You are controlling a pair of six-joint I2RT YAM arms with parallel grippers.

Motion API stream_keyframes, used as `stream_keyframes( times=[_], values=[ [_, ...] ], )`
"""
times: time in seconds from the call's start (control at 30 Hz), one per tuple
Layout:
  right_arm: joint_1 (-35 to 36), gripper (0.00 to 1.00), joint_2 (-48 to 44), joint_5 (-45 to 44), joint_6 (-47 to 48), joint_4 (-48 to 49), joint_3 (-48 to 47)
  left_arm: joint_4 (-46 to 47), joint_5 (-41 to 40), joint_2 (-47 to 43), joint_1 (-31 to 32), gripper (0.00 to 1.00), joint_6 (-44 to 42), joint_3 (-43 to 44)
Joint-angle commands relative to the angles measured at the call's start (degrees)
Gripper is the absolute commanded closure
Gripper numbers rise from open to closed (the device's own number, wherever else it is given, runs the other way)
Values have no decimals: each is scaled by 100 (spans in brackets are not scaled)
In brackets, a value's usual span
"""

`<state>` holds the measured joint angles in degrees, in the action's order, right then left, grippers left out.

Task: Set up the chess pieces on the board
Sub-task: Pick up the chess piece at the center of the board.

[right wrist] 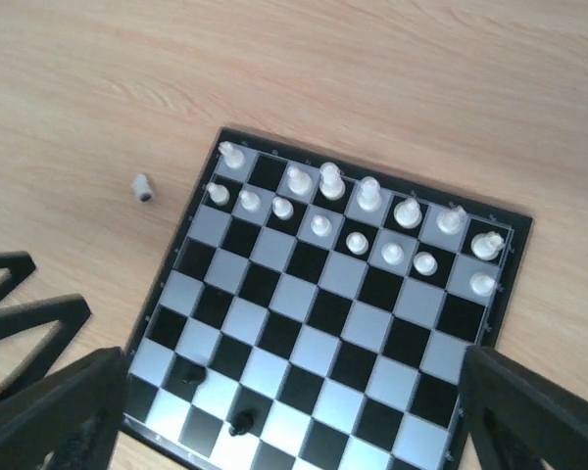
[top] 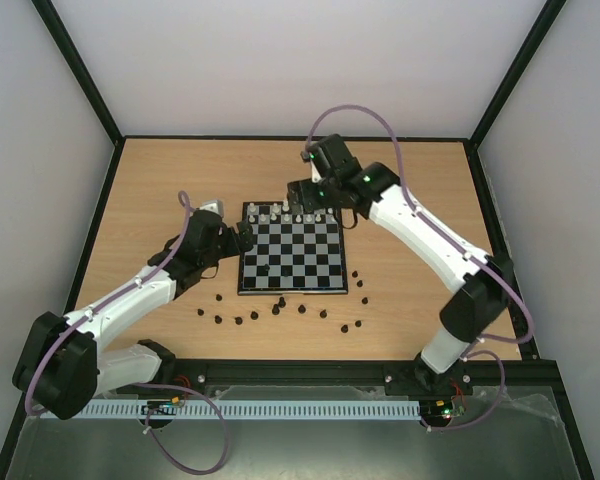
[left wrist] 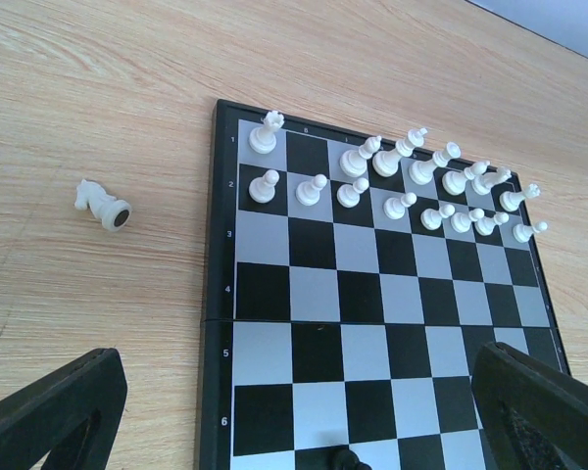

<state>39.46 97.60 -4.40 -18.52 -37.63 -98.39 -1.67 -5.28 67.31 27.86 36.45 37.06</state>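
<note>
Left gripper (left wrist: 299, 397) and right gripper (right wrist: 294, 387) gape empty above the board (top: 300, 262), white pieces (left wrist: 387, 162) ranked at 12 o'clock, black pieces (top: 280, 303) strewn at 6 o'clock.

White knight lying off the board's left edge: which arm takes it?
Left. The knight lies beside the board's left edge, close to the open left fingers; the right fingers hang over the far edge and look farther off.
</note>
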Motion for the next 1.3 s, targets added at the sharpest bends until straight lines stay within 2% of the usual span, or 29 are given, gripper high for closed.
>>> stream_keyframes(
  times=[0.0,0.13,0.33,0.67,1.03,1.27],
  values=[
    [-106,1,-756,-249,-91,372,1107,62,-8,-83,-52,0,9,-78],
    [-467,1,-1463,47,-272,749,1907,75,-8,-13,-61,1,8,-76],
    [-483,1,-2344,309,-537,1305,2968,50,-109,26,-98,0,18,-75],
    [-509,2,-3353,-17,-1053,2096,4584,-159,-600,85,-200,1,151,-51],
    [-518,1,-3338,419,-992,2592,5189,-537,-1195,646,-202,1,677,259],
    [-519,0,-3498,714,-966,2764,5376,-614,-1275,1374,-260,2,829,817]
  ],
)
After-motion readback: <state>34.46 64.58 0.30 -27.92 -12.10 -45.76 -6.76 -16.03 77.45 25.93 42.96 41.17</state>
